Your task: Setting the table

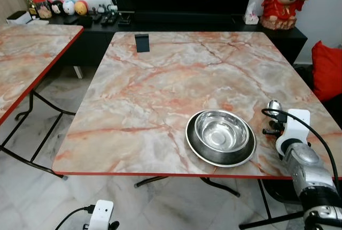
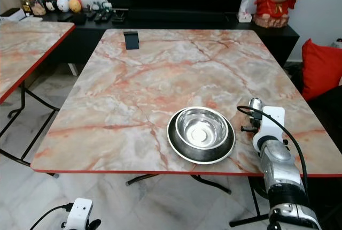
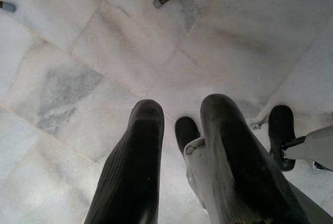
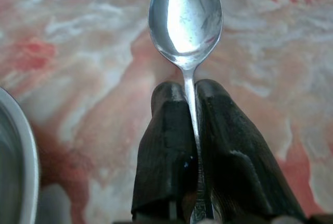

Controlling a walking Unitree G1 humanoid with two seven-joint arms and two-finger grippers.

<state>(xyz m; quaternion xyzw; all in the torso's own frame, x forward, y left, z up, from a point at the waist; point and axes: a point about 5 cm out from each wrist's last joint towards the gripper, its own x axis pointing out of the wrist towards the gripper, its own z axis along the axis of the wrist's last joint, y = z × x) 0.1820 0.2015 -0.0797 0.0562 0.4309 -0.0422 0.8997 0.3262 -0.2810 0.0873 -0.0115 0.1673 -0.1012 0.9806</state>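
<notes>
Right wrist view: a shiny metal spoon (image 4: 186,18) is pinched by its thin handle between the two black fingers (image 4: 165,146) of the right gripper (image 4: 190,91), which are squeezed tight on it. The spoon's round end is held out past the fingertips, over the marble-look table (image 1: 160,85). From the head camera, the spoon is seen just to the right of the steel bowl (image 1: 222,131), a little apart from it. The bowl is sat inside a round dark plate (image 1: 199,147), near the table's front edge. A small black stand (image 1: 142,43) is placed far behind the bowl, near the back edge. The left gripper (image 3: 179,125) is hung low over the white floor tiles (image 3: 93,52), below the table, with its fingers spread apart and nothing held between them.
</notes>
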